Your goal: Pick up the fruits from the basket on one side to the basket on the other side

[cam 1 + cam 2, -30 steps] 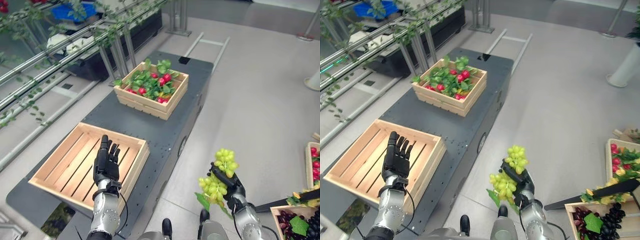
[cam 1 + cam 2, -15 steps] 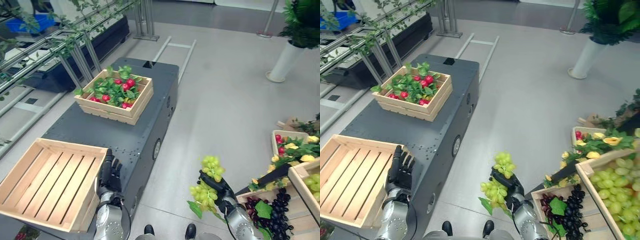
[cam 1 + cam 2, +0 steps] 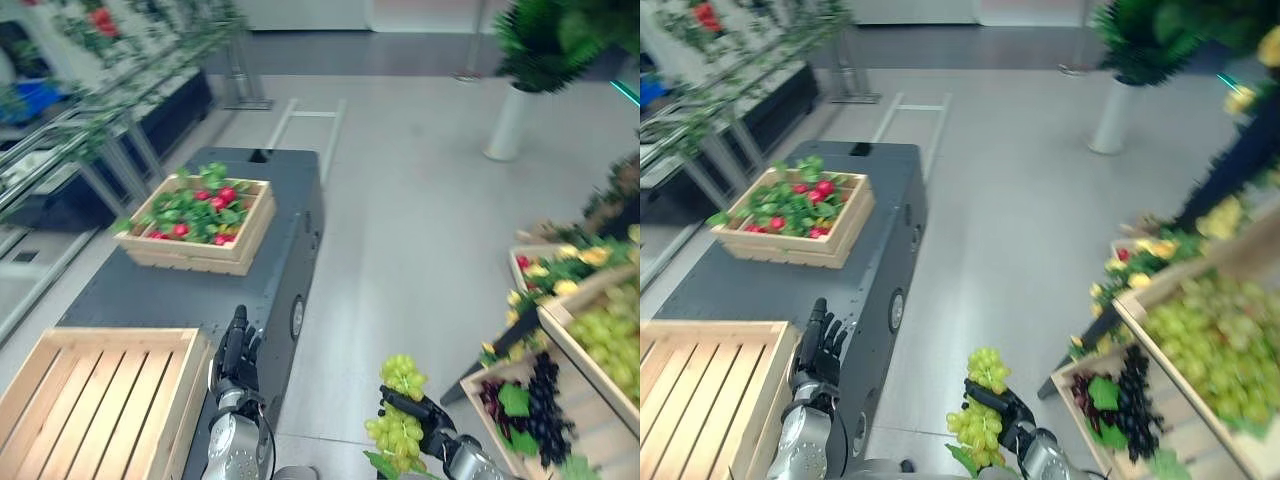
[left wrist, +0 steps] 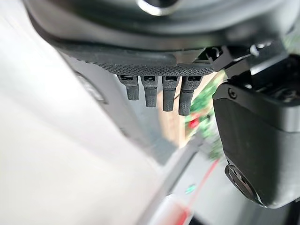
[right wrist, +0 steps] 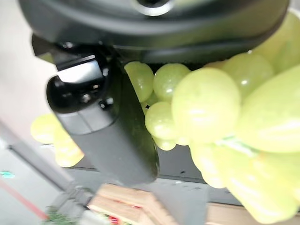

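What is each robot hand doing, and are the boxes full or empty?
Right robot hand: curled round the green grapes, held up over the floor.
Left robot hand: open, fingers straight, holding nothing, beside the near crate.
Near wooden crate: empty, on the dark platform.
Far wooden crate: full of red fruit and green leaves.
Crates on the right: holding green and dark grapes.

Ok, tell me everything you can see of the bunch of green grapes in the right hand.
The grapes are a pale yellow-green bunch of round, glossy berries, with a green leaf at the low end. The right hand has its fingers curled round the middle, so one clump stands above the hand and a bigger one hangs below. The bunch is held in the air over the grey floor, touching nothing else.
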`<state>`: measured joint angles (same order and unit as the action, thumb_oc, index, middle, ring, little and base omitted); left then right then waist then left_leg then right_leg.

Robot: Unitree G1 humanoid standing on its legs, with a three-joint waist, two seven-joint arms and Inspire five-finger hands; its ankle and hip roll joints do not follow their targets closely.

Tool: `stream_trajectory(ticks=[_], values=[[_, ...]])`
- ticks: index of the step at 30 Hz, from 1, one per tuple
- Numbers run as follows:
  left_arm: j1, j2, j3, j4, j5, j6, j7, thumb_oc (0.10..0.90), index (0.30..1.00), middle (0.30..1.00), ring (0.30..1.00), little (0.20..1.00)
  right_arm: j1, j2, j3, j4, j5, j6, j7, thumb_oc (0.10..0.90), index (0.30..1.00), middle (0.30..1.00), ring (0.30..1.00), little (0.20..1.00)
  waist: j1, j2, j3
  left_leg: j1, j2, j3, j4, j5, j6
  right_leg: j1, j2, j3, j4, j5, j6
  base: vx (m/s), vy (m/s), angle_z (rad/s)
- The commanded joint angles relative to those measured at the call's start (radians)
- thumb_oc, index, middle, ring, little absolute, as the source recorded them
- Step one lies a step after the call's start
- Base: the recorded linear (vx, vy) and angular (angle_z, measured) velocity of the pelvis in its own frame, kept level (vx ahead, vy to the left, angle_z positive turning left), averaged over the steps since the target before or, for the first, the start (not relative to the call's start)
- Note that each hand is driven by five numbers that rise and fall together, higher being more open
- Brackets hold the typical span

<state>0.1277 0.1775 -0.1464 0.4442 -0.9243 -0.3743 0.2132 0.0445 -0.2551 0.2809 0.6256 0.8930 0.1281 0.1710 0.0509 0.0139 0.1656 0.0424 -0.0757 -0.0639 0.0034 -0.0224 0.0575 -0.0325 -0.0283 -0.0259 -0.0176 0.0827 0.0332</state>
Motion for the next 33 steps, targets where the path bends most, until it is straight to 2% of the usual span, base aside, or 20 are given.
stream_trajectory(ticks=[1, 7, 8, 10, 12, 13, 14, 15, 16, 17, 18, 19, 23, 25, 26, 27, 29, 31, 32, 33], values=[[-0.174, 0.085, 0.006, -0.046, 0.086, -0.065, 0.003, 0.800, 0.900, 0.900, 0.900, 0.900, -0.049, 0.023, 0.004, -0.096, -0.023, -0.085, 0.132, 0.400, 0.300, 0.300, 0.300, 0.300, -0.024, -0.027, 0.028, 0.014, -0.010, 0.033, 0.002, -0.067, -0.017, 0.089, -0.017, -0.098, 0.088, -0.158, 0.019, -0.07, 0.100, -0.99], [-0.151, 0.074, -0.017, -0.036, 0.138, -0.059, 0.017, 0.800, 0.900, 0.900, 0.900, 0.900, 0.015, 0.007, 0.005, -0.193, -0.083, -0.108, 0.123, 0.400, 0.300, 0.300, 0.300, 0.300, -0.059, -0.040, 0.000, 0.065, -0.004, 0.070, -0.067, -0.064, -0.006, 0.090, -0.013, -0.071, 0.032, -0.115, 0.044, 0.04, 0.093, -0.38], [-0.138, 0.076, -0.025, -0.033, 0.134, -0.066, 0.022, 0.800, 0.900, 0.900, 0.900, 0.900, 0.043, -0.001, 0.006, -0.228, -0.102, -0.118, 0.129, 0.400, 0.300, 0.300, 0.300, 0.300, -0.071, -0.049, -0.009, 0.068, -0.006, 0.080, -0.087, -0.061, -0.002, 0.086, -0.011, -0.047, -0.012, -0.084, 0.055, 0.02, 0.056, -0.06], [-0.133, 0.077, -0.029, -0.029, 0.140, -0.070, 0.030, 0.800, 0.900, 0.900, 0.900, 0.900, 0.057, -0.004, 0.007, -0.241, -0.123, -0.134, 0.129, 0.400, 0.300, 0.300, 0.300, 0.300, -0.077, -0.053, -0.014, 0.063, -0.008, 0.088, -0.091, -0.064, 0.000, 0.080, -0.011, -0.035, -0.033, -0.066, 0.062, 0.00, 0.051, -0.24], [-0.125, 0.079, -0.034, -0.020, 0.139, -0.071, 0.053, 0.800, 0.900, 0.900, 0.900, 0.900, 0.072, -0.016, 0.013, -0.265, -0.160, -0.141, 0.137, 0.400, 0.300, 0.300, 0.300, 0.300, -0.082, -0.061, -0.017, 0.056, -0.003, 0.114, -0.091, -0.071, 0.001, 0.067, -0.012, -0.052, -0.045, -0.046, 0.076, -0.07, 0.019, -0.33], [-0.115, 0.080, -0.021, -0.022, 0.140, -0.073, 0.089, 0.800, 0.900, 0.900, 0.900, 0.900, 0.070, -0.023, 0.024, -0.292, -0.185, -0.114, 0.144, 0.400, 0.300, 0.300, 0.300, 0.300, -0.079, -0.063, -0.013, 0.060, 0.010, 0.153, -0.091, -0.074, 0.001, 0.035, -0.014, -0.110, 0.027, -0.060, 0.086, -0.13, -0.003, -0.59], [-0.113, 0.084, -0.011, -0.026, 0.141, -0.073, 0.103, 0.800, 0.900, 0.900, 0.900, 0.900, 0.065, -0.027, 0.029, -0.302, -0.191, -0.105, 0.147, 0.400, 0.300, 0.300, 0.300, 0.300, -0.077, -0.061, -0.009, 0.061, 0.018, 0.175, -0.091, -0.072, 0.004, 0.018, -0.015, -0.140, 0.107, -0.083, 0.086, -0.15, -0.005, -0.80], [-0.113, 0.085, -0.007, -0.027, 0.140, -0.074, 0.102, 0.800, 0.900, 0.900, 0.900, 0.900, 0.063, -0.028, 0.031, -0.305, -0.191, -0.104, 0.148, 0.400, 0.300, 0.300, 0.300, 0.300, -0.076, -0.061, -0.008, 0.062, 0.020, 0.182, -0.091, -0.071, 0.005, 0.013, -0.016, -0.148, 0.132, -0.092, 0.085, -0.15, 0.014, -1.07], [-0.115, 0.098, 0.002, -0.033, 0.131, -0.084, 0.104, 0.800, 0.900, 0.900, 0.900, 0.900, 0.059, -0.037, 0.039, -0.314, -0.195, -0.097, 0.164, 0.400, 0.300, 0.300, 0.300, 0.300, -0.074, -0.057, -0.004, 0.064, 0.025, 0.205, -0.091, -0.065, 0.011, -0.008, -0.025, -0.185, 0.296, -0.126, 0.081, -0.10, 0.022, -0.90], [-0.115, 0.106, 0.008, -0.038, 0.127, -0.089, 0.102, 0.800, 0.900, 0.900, 0.900, 0.900, 0.059, -0.041, 0.042, -0.315, -0.199, -0.098, 0.183, 0.400, 0.300, 0.300, 0.300, 0.300, -0.072, -0.057, -0.001, 0.075, 0.022, 0.211, -0.091, -0.067, 0.011, -0.001, -0.041, -0.199, 0.375, -0.156, 0.085, -0.12, 0.006, -0.80], [-0.116, 0.111, 0.014, -0.044, 0.126, -0.092, 0.095, 0.800, 0.900, 0.900, 0.900, 0.900, 0.056, -0.044, 0.043, -0.314, -0.209, -0.105, 0.203, 0.400, 0.300, 0.300, 0.300, 0.300, -0.067, -0.056, -0.002, 0.073, 0.022, 0.220, -0.091, -0.063, 0.011, 0.006, -0.049, -0.206, 0.407, -0.163, 0.081, -0.10, -0.077, -0.55], [-0.119, 0.121, 0.022, -0.055, 0.134, -0.099, 0.099, 0.800, 0.900, 0.900, 0.900, 0.900, 0.049, -0.051, 0.049, -0.312, -0.225, -0.120, 0.231, 0.400, 0.300, 0.300, 0.300, 0.300, -0.054, -0.060, -0.009, 0.062, 0.020, 0.236, -0.083, -0.057, 0.007, 0.060, -0.064, -0.214, 0.402, -0.165, 0.078, -0.10, -0.117, -0.39], [-0.120, 0.140, 0.043, -0.042, 0.152, -0.115, 0.104, 0.800, 0.900, 0.900, 0.900, 0.900, 0.044, -0.059, 0.060, -0.292, -0.241, -0.157, 0.266, 0.400, 0.300, 0.300, 0.300, 0.300, -0.020, -0.078, -0.039, 0.032, 0.025, 0.255, -0.062, -0.054, -0.012, 0.211, -0.102, -0.255, 0.209, -0.146, 0.081, -0.07, -0.228, -0.28], [-0.118, 0.142, 0.050, -0.039, 0.157, -0.117, 0.118, 0.800, 0.900, 0.900, 0.900, 0.900, 0.038, -0.063, 0.062, -0.288, -0.257, -0.160, 0.269, 0.400, 0.300, 0.300, 0.300, 0.300, -0.007, -0.078, -0.043, 0.035, 0.038, 0.273, -0.069, -0.049, -0.025, 0.240, -0.116, -0.286, 0.137, -0.143, 0.082, -0.11, -0.283, -0.39], [-0.113, 0.144, 0.065, -0.034, 0.169, -0.119, 0.143, 0.800, 0.900, 0.900, 0.900, 0.900, 0.022, -0.074, 0.071, -0.296, -0.283, -0.155, 0.275, 0.400, 0.300, 0.300, 0.300, 0.300, 0.010, -0.076, -0.042, 0.037, 0.066, 0.323, -0.080, -0.034, -0.052, 0.274, -0.112, -0.340, 0.035, -0.159, 0.084, -0.12, -0.292, -0.28], [-0.112, 0.144, 0.067, -0.034, 0.170, -0.116, 0.143, 0.800, 0.900, 0.900, 0.900, 0.900, 0.019, -0.076, 0.073, -0.298, -0.287, -0.155, 0.275, 0.400, 0.300, 0.300, 0.300, 0.300, 0.012, -0.076, -0.041, 0.037, 0.069, 0.331, -0.081, -0.031, -0.055, 0.278, -0.108, -0.344, 0.022, -0.162, 0.085, -0.21, -0.481, -0.56], [-0.113, 0.134, 0.071, -0.032, 0.157, -0.095, 0.133, 0.800, 0.900, 0.900, 0.900, 0.900, 0.009, -0.102, 0.073, -0.332, -0.306, -0.151, 0.234, 0.400, 0.300, 0.300, 0.300, 0.300, 0.011, -0.082, -0.037, 0.008, 0.097, 0.357, -0.064, -0.011, -0.087, 0.286, -0.078, -0.329, -0.060, -0.158, 0.069, -0.18, -0.392, -0.69], [-0.112, 0.126, 0.071, -0.039, 0.152, -0.085, 0.126, 0.800, 0.900, 0.900, 0.900, 0.900, 0.006, -0.108, 0.070, -0.343, -0.310, -0.148, 0.235, 0.400, 0.300, 0.300, 0.300, 0.300, 0.009, -0.085, -0.033, -0.001, 0.104, 0.358, -0.052, -0.008, -0.093, 0.282, -0.074, -0.329, -0.070, -0.154, 0.063, -0.14, -0.227, -0.42], [-0.107, 0.105, 0.053, -0.064, 0.130, -0.074, 0.136, 0.800, 0.900, 0.900, 0.900, 0.900, 0.008, -0.124, 0.070, -0.367, -0.337, -0.147, 0.230, 0.400, 0.300, 0.300, 0.300, 0.300, 0.003, -0.093, -0.022, -0.040, 0.108, 0.350, 0.011, -0.014, -0.105, 0.258, -0.073, -0.315, -0.070, -0.148, 0.048, -0.12, -0.146, -0.15], [-0.107, 0.105, 0.053, -0.064, 0.130, -0.074, 0.136, 0.800, 0.900, 0.900, 0.900, 0.900, 0.008, -0.124, 0.070, -0.367, -0.337, -0.147, 0.230, 0.400, 0.300, 0.300, 0.300, 0.300, 0.003, -0.093, -0.022, -0.040, 0.108, 0.350, 0.011, -0.014, -0.105, 0.258, -0.073, -0.315, -0.070, -0.148, 0.048, -0.23, -0.216, -0.11]])
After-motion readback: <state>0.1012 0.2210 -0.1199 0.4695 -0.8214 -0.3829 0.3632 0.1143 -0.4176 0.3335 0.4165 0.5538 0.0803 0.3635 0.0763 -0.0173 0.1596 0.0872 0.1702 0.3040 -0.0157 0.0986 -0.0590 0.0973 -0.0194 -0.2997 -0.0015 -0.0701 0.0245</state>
